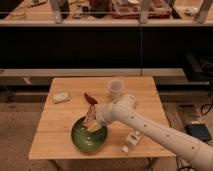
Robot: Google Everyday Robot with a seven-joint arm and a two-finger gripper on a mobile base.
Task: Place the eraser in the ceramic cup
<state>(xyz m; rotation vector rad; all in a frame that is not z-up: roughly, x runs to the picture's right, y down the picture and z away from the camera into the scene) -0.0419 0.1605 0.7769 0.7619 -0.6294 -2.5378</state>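
My gripper [93,116] is at the end of the white arm that reaches in from the lower right. It hangs above the far rim of the green bowl [88,140]. It is shut on the eraser [89,121], a flat dark bar with a reddish-orange edge, held tilted above the table. The ceramic cup [115,89], small, whitish and without a handle, stands upright at the back of the wooden table [55,120], to the right of and behind the gripper, apart from it.
A small dark red thing [89,97] lies on the table just behind the gripper. A pale whitish block [61,97] lies at the back left. A white labelled tube [131,142] lies near the front edge under the arm. Dark shelving stands behind the table.
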